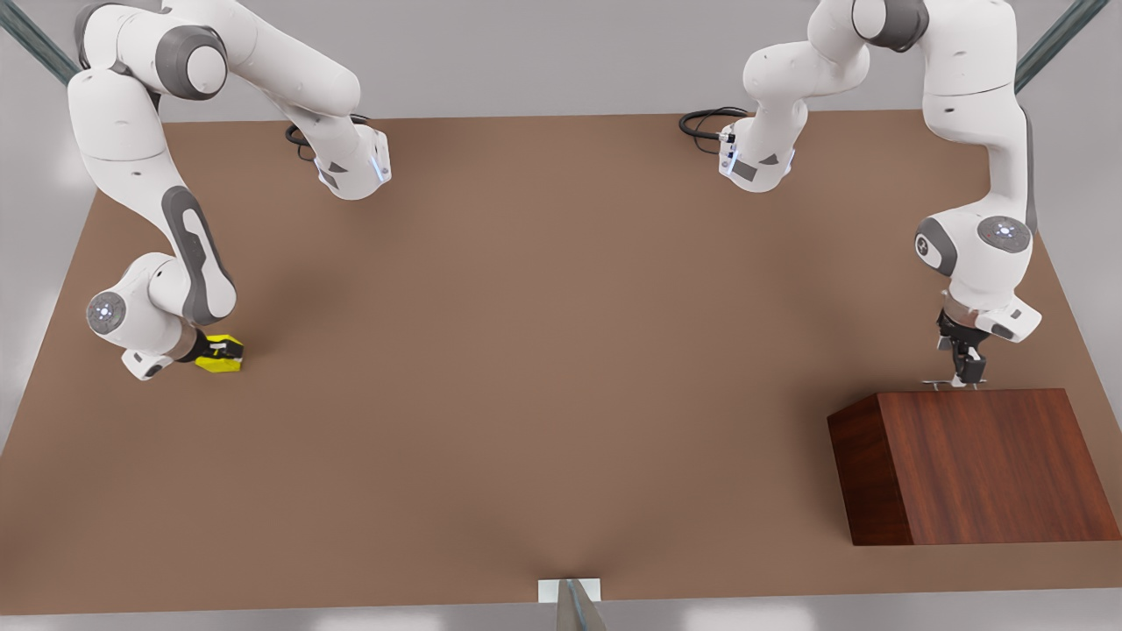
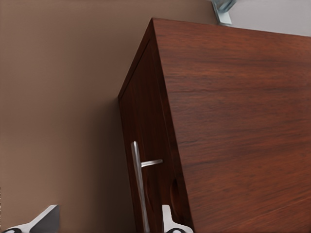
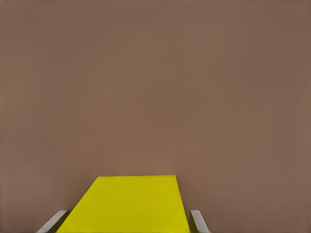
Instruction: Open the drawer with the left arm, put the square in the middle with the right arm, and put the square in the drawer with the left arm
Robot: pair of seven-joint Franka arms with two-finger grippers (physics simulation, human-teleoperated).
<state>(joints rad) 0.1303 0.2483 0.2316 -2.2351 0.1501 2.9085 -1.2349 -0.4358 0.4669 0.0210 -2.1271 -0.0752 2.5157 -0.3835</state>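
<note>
The tabletop (image 1: 543,350) spreads wide and bare between the two arms, and that open stretch is what the next move turns on. The cabinet (image 1: 990,464) sits just under and in front of the left tool (image 1: 962,372), with its drawer (image 2: 146,160) shut flush in the face. The handle (image 2: 138,184) runs as a thin silver bar across the tool's reach, its long axis crossing the gap between the fingers; one finger (image 2: 170,221) sits against the cabinet side of the bar and the other stands off on the open side, so the tool is wide, straddling the bar without pinching it. I judge a close and a straight pull away from the cabinet face is what the drawer needs.

Far across on the front view's left, the right tool (image 1: 221,352) is low on the tabletop with the square (image 1: 219,359) between its fingers (image 3: 197,221), held snug on both sides. From that tool the middle lies well off toward the cabinet side. Nothing stands in that path. The left tool is nearer the drawer, the right nearer the square.
</note>
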